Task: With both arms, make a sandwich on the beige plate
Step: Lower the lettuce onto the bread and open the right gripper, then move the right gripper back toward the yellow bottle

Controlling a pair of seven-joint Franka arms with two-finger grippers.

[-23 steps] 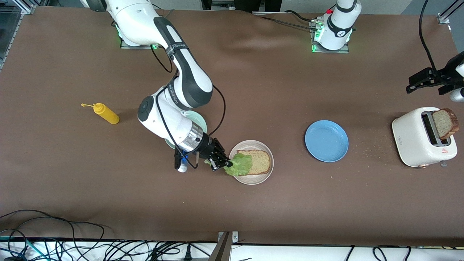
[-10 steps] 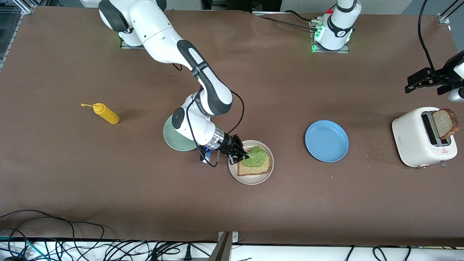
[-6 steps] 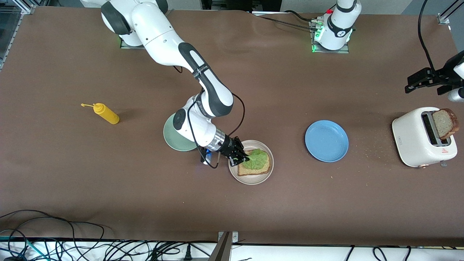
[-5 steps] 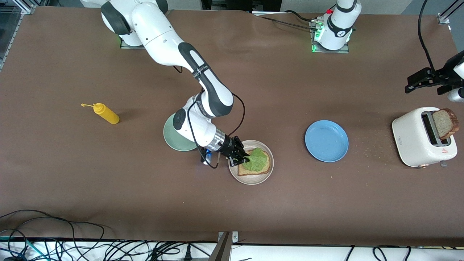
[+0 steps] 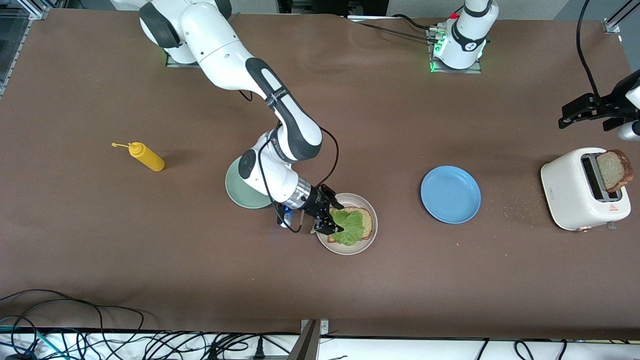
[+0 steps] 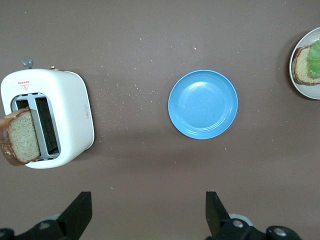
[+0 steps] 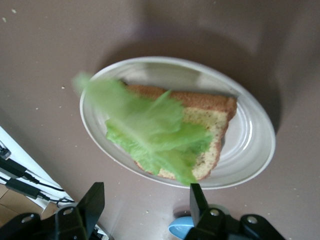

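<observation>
The beige plate (image 5: 368, 239) holds one slice of brown bread (image 5: 368, 220), and a ruffled green lettuce leaf (image 5: 349, 224) lies loose on top of it. My right gripper (image 5: 333, 216) is open at the plate's edge toward the right arm's end, holding nothing. In the right wrist view the lettuce (image 7: 150, 125) covers most of the bread (image 7: 212, 114) on the plate (image 7: 252, 150), past the open gripper (image 7: 146, 195). A second bread slice (image 5: 615, 170) sticks out of the white toaster (image 5: 575, 192). My left gripper (image 5: 585, 117) waits open, up above the table by the toaster.
A blue plate (image 5: 450, 194) lies between the beige plate and the toaster. A mint-green plate (image 5: 241, 192) sits partly under the right arm. A yellow mustard bottle (image 5: 146, 156) lies toward the right arm's end. The left wrist view shows the toaster (image 6: 60, 115), the blue plate (image 6: 202, 104) and crumbs.
My right gripper has opened and let go of the lettuce, which now lies spread on the bread. The left arm has not moved.
</observation>
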